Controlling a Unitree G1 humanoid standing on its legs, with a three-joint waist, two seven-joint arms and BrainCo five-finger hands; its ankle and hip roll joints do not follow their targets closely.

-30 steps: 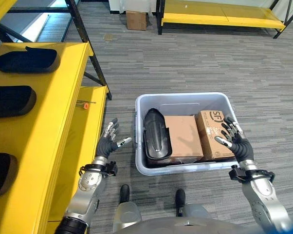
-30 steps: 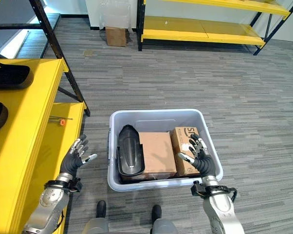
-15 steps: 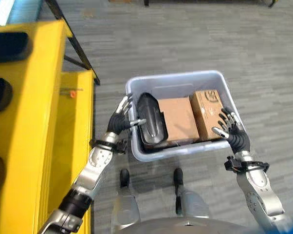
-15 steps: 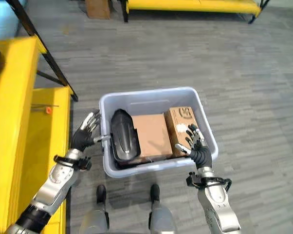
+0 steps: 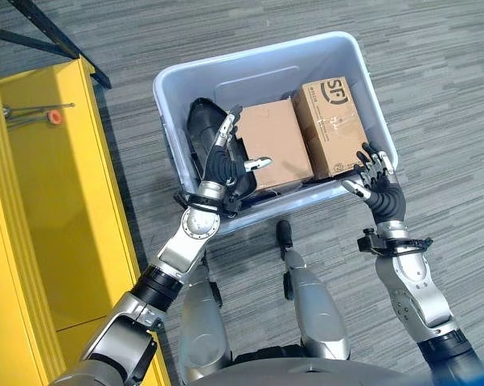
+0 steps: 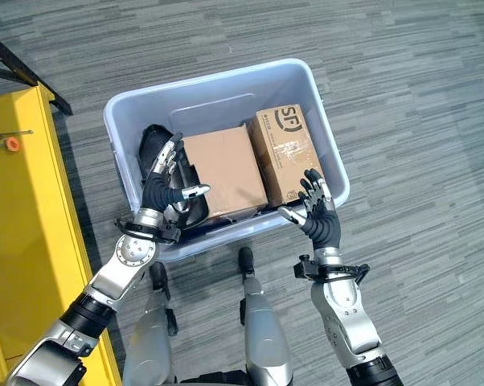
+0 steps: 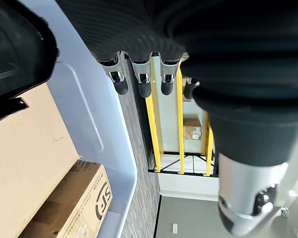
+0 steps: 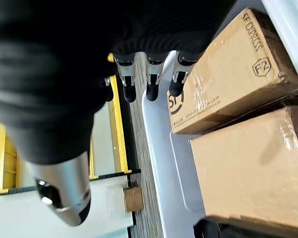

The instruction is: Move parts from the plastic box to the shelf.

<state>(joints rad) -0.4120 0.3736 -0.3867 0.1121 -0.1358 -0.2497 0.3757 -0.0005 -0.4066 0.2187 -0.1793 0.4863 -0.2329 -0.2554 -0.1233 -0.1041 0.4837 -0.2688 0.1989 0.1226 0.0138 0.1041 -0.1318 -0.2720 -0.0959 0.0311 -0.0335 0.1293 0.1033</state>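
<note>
Smooth grey plastic box (image 6: 322, 104) holds matte cardboard cartons (image 6: 222, 169), glossy black part (image 6: 149, 145).

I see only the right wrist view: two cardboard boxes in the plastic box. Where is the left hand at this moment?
Observer: The left hand is over a black part at the left end of the plastic box.
Operator: Does it grip the part?
Observer: No, its fingers are straight and hold nothing.
Operator: Where is the shelf?
Observer: The yellow shelf stands on the robot's left, beside the plastic box.
</note>
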